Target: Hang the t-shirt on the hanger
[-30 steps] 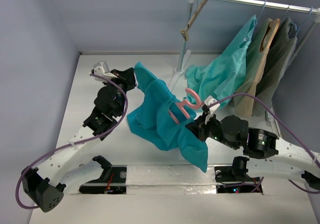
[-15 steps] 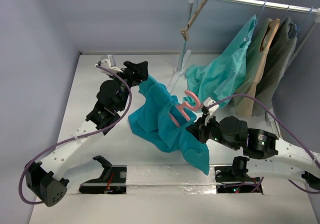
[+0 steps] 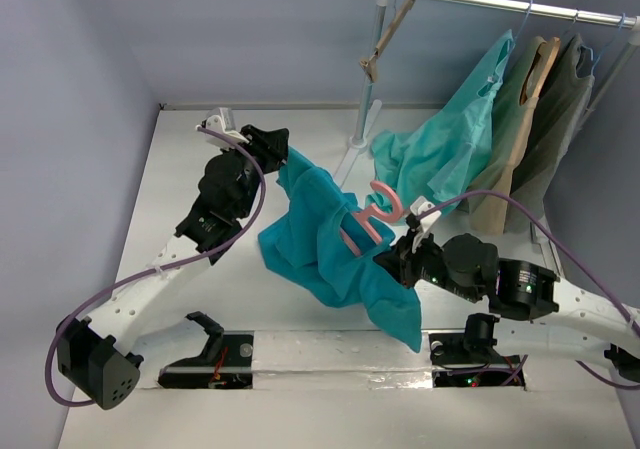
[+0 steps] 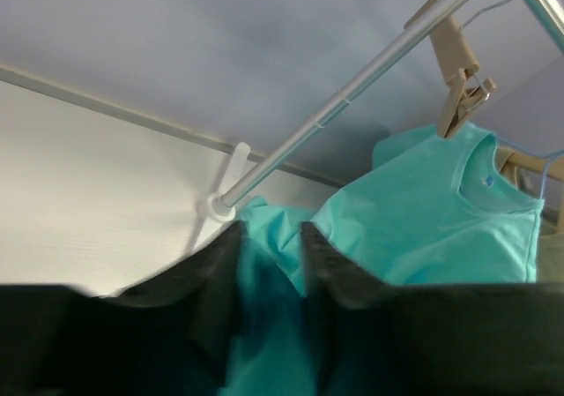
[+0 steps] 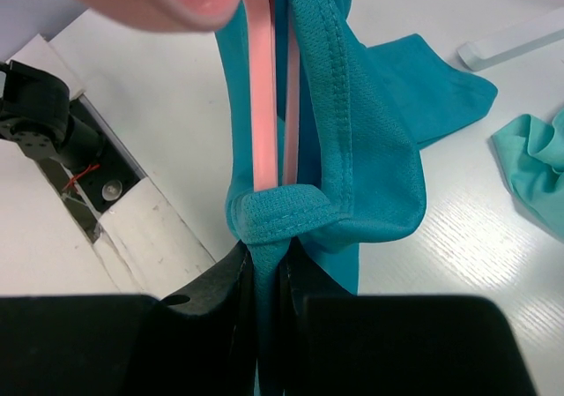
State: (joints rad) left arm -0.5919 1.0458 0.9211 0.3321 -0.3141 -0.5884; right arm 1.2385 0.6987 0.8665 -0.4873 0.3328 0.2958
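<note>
The teal-blue t-shirt (image 3: 320, 234) hangs in the air between my two grippers, draped over the pink hanger (image 3: 372, 209), whose hook sticks up out of the cloth. My left gripper (image 3: 278, 154) is at the shirt's upper far corner; in the left wrist view its fingers (image 4: 270, 237) stand a little apart with shirt cloth (image 4: 269, 325) filling the gap. My right gripper (image 3: 395, 259) is shut low on the hanger. In the right wrist view its jaws (image 5: 267, 268) pinch a folded hem of the shirt (image 5: 379, 149) where the pink bars (image 5: 262, 105) run down.
A metal clothes rail (image 3: 500, 4) on a post (image 3: 365, 89) stands at the back right. On it hang a mint-green garment (image 3: 440, 149), a tan one (image 3: 520, 129), an olive one (image 3: 565, 109) and a brown wooden hanger (image 3: 385, 39).
My left gripper let go of the shirt's top corner, which sagged, drew away open, and is now back on the corner. The right gripper has kept its hold.
</note>
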